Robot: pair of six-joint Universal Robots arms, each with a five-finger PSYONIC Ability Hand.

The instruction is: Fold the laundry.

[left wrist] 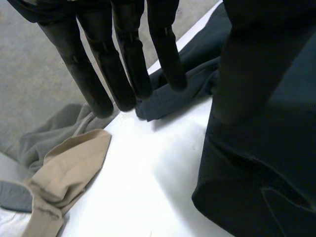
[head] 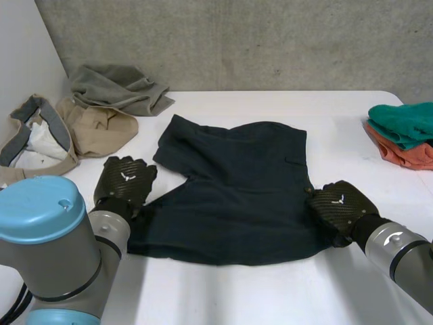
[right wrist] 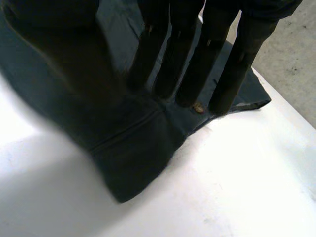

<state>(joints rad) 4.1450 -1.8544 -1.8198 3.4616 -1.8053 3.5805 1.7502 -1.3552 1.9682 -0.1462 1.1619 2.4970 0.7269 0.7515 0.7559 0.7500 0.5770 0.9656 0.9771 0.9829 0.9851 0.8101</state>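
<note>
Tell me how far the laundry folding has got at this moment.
Looks done: a teal cloth and an orange cloth stacked folded at the right. In hand: dark shorts lie spread flat, the left hand at one side, the right hand at the other. Remaining: folding the shorts, then the grey garment and beige garment heaped at the left.

shorts (head: pixel 237 189): dark navy woven cloth, matt, stitched seams. table (head: pixel 270 291): white, smooth, faint sheen. left hand (head: pixel 123 181) and right hand (head: pixel 340 206): black shells with a carbon-weave look, satin. arm cap (head: pixel 40 206) at 8 o'clock: light-blue plastic, glossy. wall (head: pixel 237 40) at 12: rough matt concrete. grey-green cloth (head: pixel 118 88) and tan cloth (head: pixel 95 128) at 10, teal cloth (head: pixel 406 122) and orange cloth (head: pixel 406 156) at 3: soft, matt.
</note>
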